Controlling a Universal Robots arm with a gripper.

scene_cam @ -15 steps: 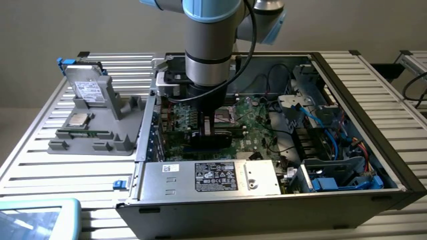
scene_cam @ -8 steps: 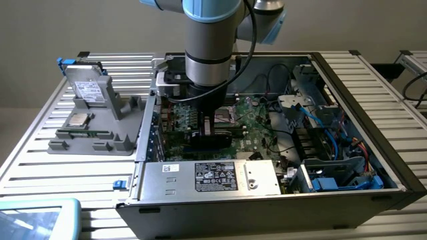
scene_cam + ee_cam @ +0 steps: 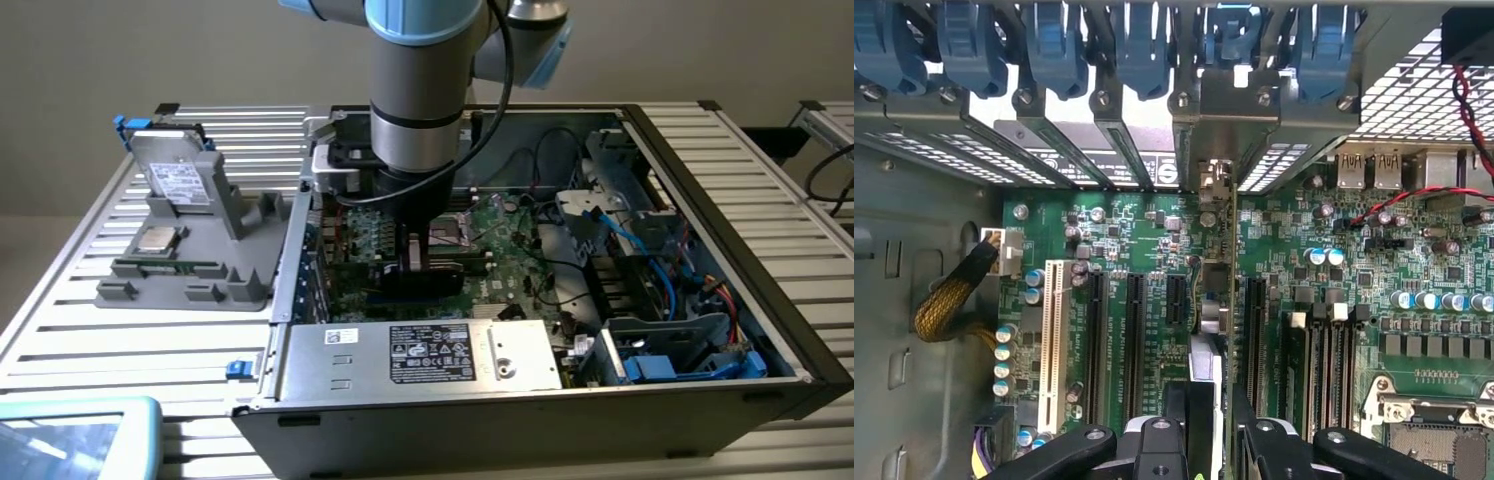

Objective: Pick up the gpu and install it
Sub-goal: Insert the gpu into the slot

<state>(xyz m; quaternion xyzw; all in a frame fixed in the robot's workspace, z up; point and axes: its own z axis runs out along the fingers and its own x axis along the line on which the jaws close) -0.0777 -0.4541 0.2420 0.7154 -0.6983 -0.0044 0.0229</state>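
A: How far along is it?

B: The pick-up looks done. The jaws [image 3: 1212,440] are partly closed on the gpu [image 3: 1214,300], pinching its upper edge, and the card hangs edge-on straight below them inside the open computer case [image 3: 747,190].

A: And the install?

B: Under way, I'd judge, but not finished. In the wrist view the card runs from between the jaws out to the rear wall, where its silver end bracket [image 3: 1216,130] sits among the slot covers [image 3: 1104,140] under the blue retention clips [image 3: 1144,45]. The card's lower edge is over the motherboard [image 3: 1334,300], in line with the black expansion slots [image 3: 1134,330] that lie just to either side (whether it has seated in its own slot I cannot tell, since the card hides it).

A: Anything left outside the case?

B: The grey parts holder [image 3: 200,260] on the slatted surface [image 3: 80,340], well away from the jaws, carries a silvery drive [image 3: 180,175] and a slim memory stick [image 3: 167,268]. What is left, as I read it, is seating the card fully and letting go.
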